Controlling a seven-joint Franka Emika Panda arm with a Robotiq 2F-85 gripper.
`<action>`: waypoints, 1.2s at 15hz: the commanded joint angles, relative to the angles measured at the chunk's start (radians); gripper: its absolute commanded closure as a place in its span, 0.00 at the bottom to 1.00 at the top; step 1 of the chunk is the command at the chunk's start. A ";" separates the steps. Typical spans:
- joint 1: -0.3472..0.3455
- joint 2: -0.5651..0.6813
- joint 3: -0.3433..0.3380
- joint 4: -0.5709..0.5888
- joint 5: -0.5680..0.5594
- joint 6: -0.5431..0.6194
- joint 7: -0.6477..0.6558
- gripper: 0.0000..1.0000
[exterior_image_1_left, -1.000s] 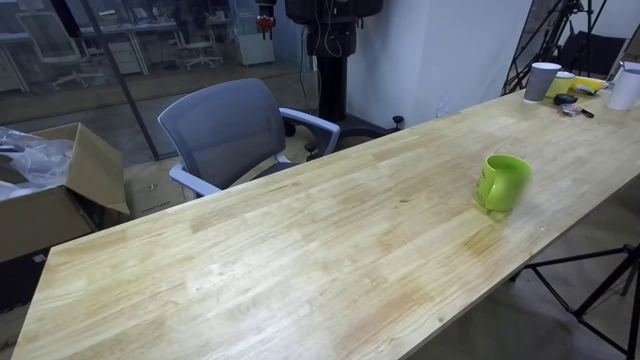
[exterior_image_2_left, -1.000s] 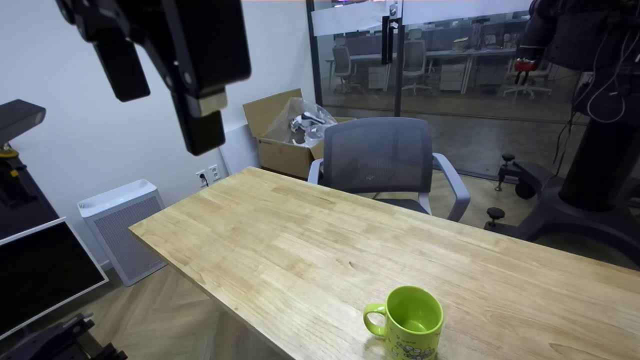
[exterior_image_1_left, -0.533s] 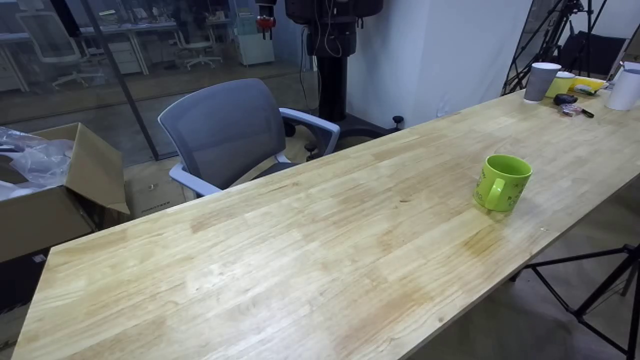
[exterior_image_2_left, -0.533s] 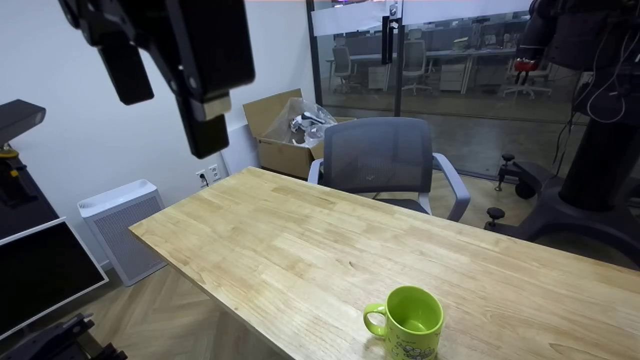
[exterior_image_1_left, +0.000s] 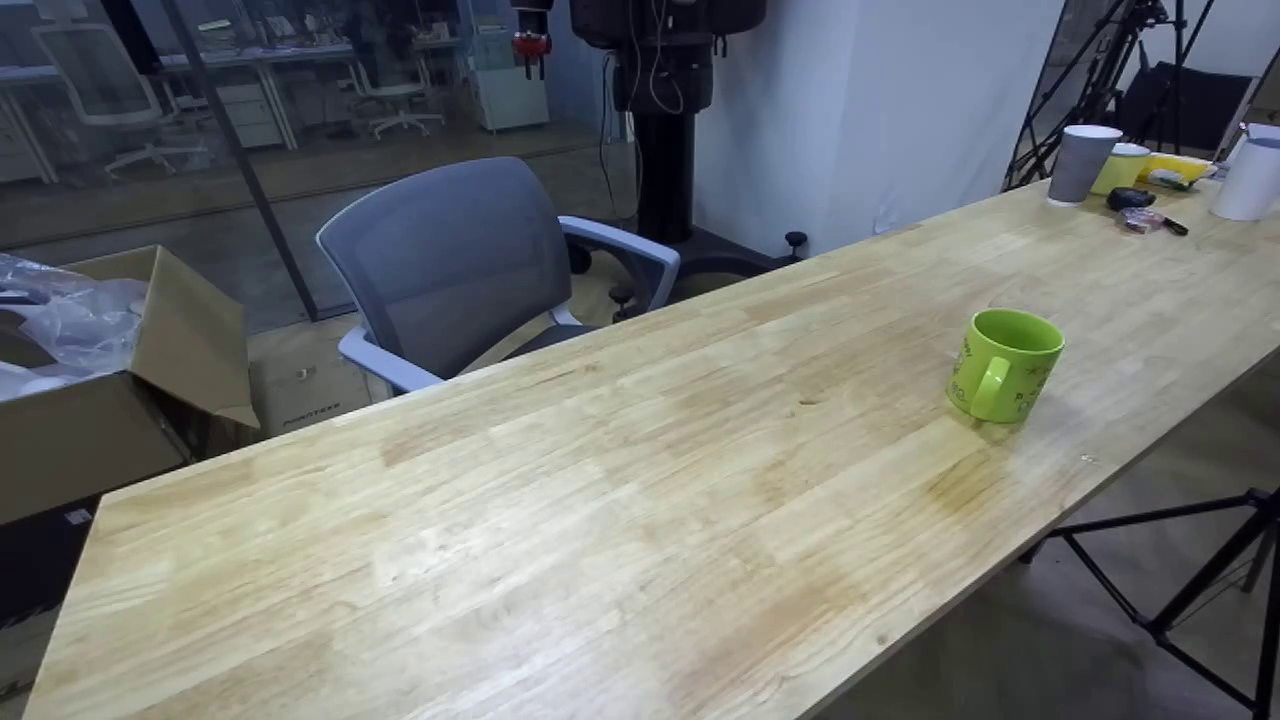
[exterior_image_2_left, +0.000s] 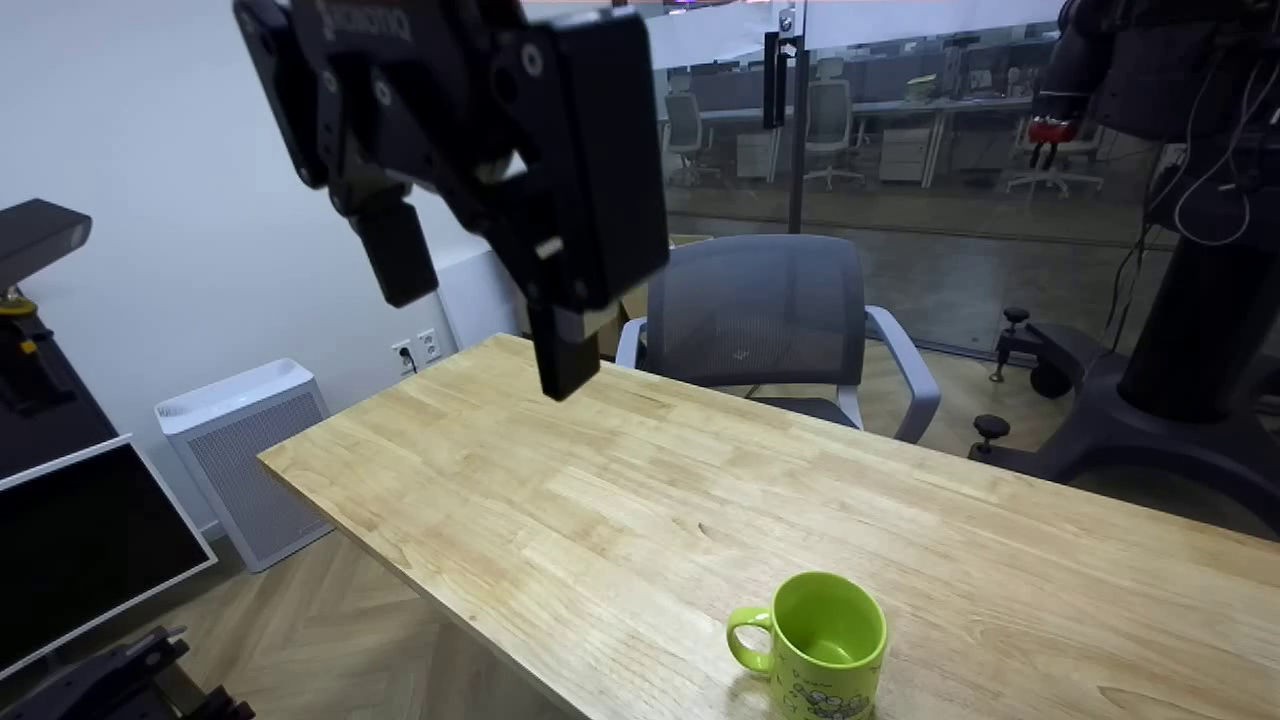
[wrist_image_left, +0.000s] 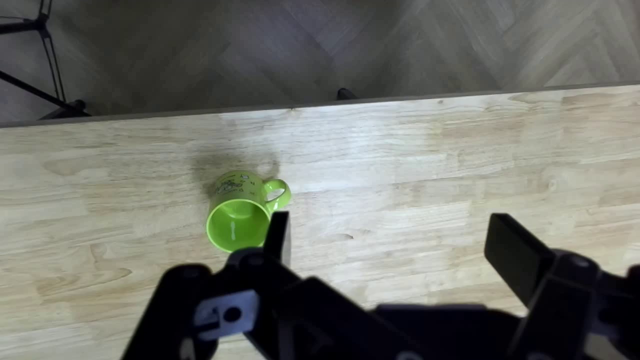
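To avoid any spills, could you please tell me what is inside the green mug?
The green mug shows only its shiny green inside and a pale glint. In the wrist view, the hand partly covers its opening; what lies behind is hidden there.

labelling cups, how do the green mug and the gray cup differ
The green mug shows a handle; the gray cup shows none. The green mug's rim is green, the gray cup's white. The green mug carries printed drawings; I see none on the gray cup. Both stand upright on the table.
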 joint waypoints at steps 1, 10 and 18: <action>-0.005 0.097 -0.009 0.003 -0.002 0.041 -0.039 0.00; -0.036 0.410 -0.013 0.048 -0.001 0.248 -0.064 0.00; -0.018 0.655 -0.013 0.267 0.187 0.349 -0.141 0.00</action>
